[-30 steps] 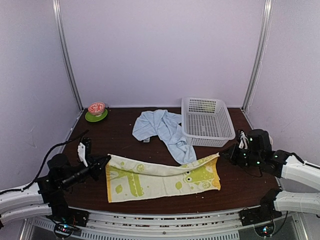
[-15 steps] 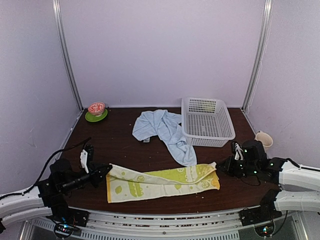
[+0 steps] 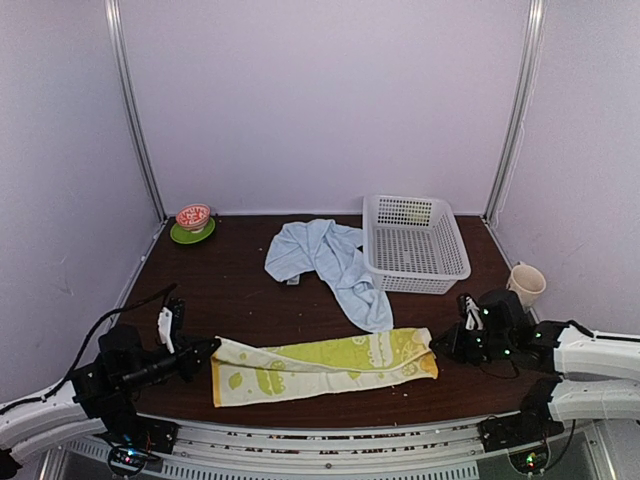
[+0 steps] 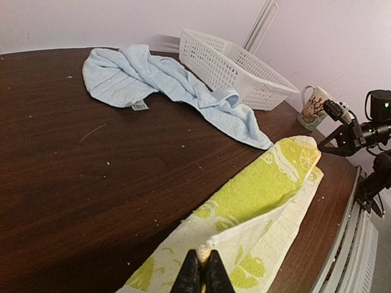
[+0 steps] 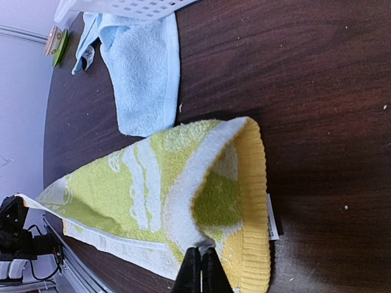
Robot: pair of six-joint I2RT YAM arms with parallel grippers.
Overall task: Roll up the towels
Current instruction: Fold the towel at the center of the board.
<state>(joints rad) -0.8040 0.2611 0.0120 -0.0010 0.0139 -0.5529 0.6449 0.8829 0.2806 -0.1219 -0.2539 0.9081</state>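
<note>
Left end effector pressed together, pinching one corner edge of the yellow-green towel. Right end effector is also clamped, on the opposite yellow-hemmed end. The towel is folded lengthwise and stretched between both arms along the near side of the worktop.

Risks: the pinch looks thin and a terry layer could slip out. The fold gapes at both ends, so the edges may drift and give a lopsided roll. The light-blue towel lies crumpled behind, its tip just beside the folded one, maybe touching, so it could get dragged in.

Both towels are soft, floppy looped terry. The white basket is rigid lattice plastic.
</note>
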